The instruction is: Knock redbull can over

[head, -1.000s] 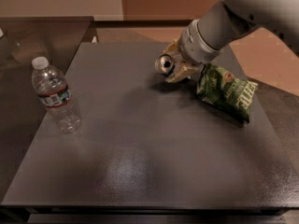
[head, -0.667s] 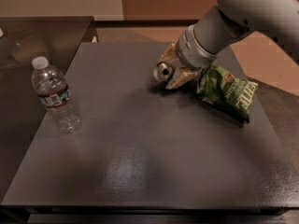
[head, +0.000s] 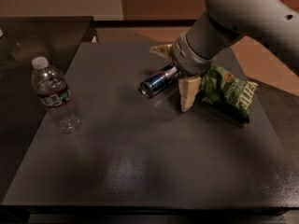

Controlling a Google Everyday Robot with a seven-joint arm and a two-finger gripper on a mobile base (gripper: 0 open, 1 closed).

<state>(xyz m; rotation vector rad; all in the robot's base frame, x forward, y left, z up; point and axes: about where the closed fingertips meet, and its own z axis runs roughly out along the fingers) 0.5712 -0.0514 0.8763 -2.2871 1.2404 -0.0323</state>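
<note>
A: What's biggest here?

B: The dark, matte, square table [head: 140, 171]. Next is the smooth grey arm [head: 243, 17], reaching in from the far right.

A: And the pincer?

B: The gripper [head: 175, 73] sits low over the far-right part of the table. Its 2 cream fingers [head: 188, 93] are spread apart and clamp nothing. The redbull can [head: 159, 80] lies on its side between them, its round end pointing near-left.

A: Anything holding something?

B: A crinkly green chip bag [head: 229, 94] lies just right of the gripper. A clear ribbed water bottle [head: 55, 97] with a white cap stands upright at the left. I can't tell how full it is.

A: The can itself?

B: A slim blue-and-silver metal cylinder, the smallest of the 3.
</note>
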